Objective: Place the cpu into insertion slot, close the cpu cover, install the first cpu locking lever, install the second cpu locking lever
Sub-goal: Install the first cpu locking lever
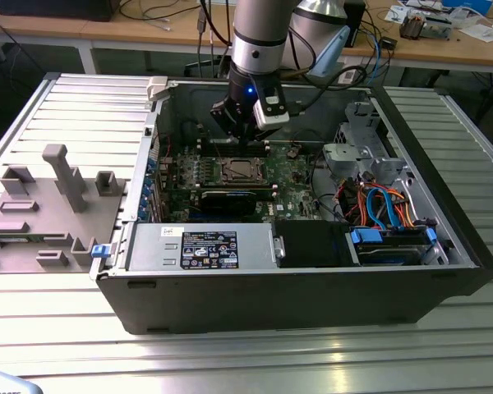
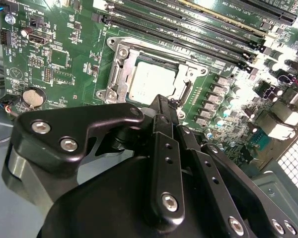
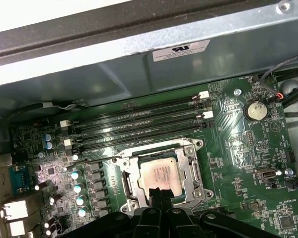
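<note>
The cpu (image 2: 150, 82) (image 3: 160, 173), a silver-grey square, lies flat in the insertion slot (image 1: 242, 171) of the green motherboard (image 2: 64, 64). The cpu cover (image 2: 117, 74) (image 3: 125, 171), a thin silver frame, lies down around the cpu. A thin wire lever (image 3: 89, 160) runs out from one corner of the slot. My gripper (image 2: 161, 103) (image 3: 159, 192) hovers at the edge of the slot with its black fingers pressed together and nothing between them. In the exterior view the gripper (image 1: 245, 141) hangs just above the slot, towards the case's back wall.
The motherboard sits inside an open computer case (image 1: 296, 287). Long black memory slots (image 3: 139, 121) run beside the insertion slot, and a round coin battery (image 2: 34, 97) lies nearby. A drive bay with orange and blue cables (image 1: 386, 205) fills the exterior view's right. A grey fixture tray (image 1: 49, 205) stands at its left.
</note>
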Tool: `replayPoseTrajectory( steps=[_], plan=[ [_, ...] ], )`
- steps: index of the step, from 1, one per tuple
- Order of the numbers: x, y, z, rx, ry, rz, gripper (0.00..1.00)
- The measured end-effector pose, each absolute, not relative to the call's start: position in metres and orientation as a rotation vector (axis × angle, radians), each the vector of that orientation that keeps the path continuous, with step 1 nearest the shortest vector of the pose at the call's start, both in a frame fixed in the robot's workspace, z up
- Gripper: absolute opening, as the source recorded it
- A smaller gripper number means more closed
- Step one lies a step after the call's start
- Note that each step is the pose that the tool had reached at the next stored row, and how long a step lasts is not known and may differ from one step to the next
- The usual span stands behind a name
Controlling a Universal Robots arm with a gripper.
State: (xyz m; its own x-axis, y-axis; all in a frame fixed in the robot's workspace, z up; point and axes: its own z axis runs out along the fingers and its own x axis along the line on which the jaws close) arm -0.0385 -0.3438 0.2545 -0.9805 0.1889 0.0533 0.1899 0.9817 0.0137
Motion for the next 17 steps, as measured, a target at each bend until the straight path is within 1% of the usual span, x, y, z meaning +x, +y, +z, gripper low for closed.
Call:
replayPoseTrajectory(
  steps=[17],
  plan=[
    [-0.0385, -0.3438, 0.2545, -0.242, -3.08, -0.027, 0.11]
  ],
)
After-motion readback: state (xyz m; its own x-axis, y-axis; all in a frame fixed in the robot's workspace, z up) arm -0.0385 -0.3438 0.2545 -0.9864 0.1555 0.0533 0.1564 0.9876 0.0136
